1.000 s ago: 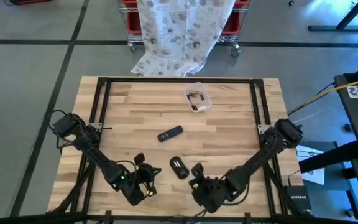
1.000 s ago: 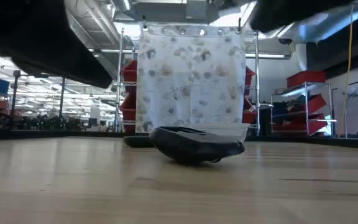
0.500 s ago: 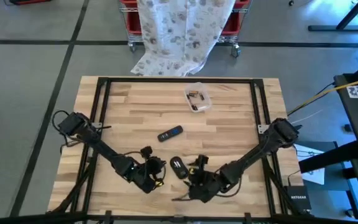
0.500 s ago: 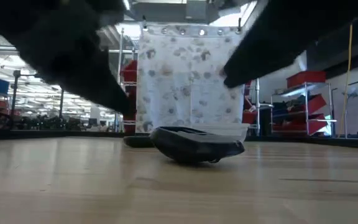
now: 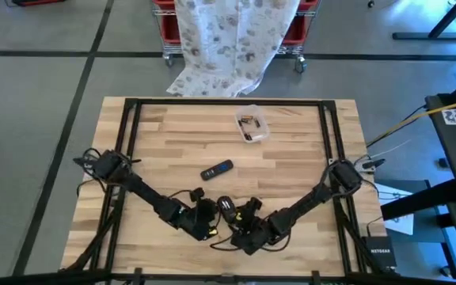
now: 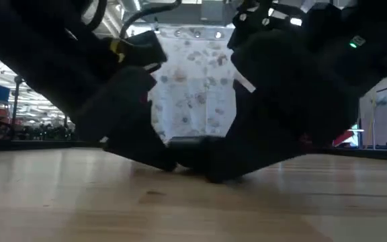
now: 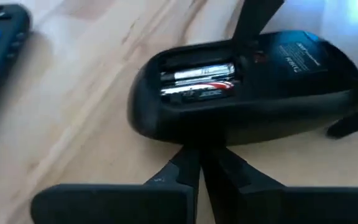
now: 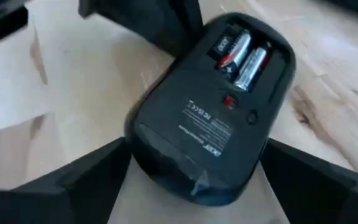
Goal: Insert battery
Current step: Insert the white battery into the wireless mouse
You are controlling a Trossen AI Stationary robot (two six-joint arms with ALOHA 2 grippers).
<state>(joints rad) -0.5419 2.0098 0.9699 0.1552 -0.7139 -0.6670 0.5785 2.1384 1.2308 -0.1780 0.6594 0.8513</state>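
Worktop (image 5: 291,158): pale wood planks, black frame around it.
Remote (image 5: 217,169): dark, blue button, lying flat mid-worktop.
Tub (image 5: 252,124): clear plastic, far edge of worktop, small items inside.
Cloth (image 5: 228,39): spotted white, draped over red bins (image 5: 298,30) beyond worktop.

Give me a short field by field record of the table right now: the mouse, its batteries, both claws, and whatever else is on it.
mouse: upside down on the table, battery bay open
batteries: two side by side in the bay
left claw: shut, tips at the mouse's edge
right claw: open, fingers either side of the mouse
remote: beyond the mouse, untouched
clear container: near the far edge, small items inside
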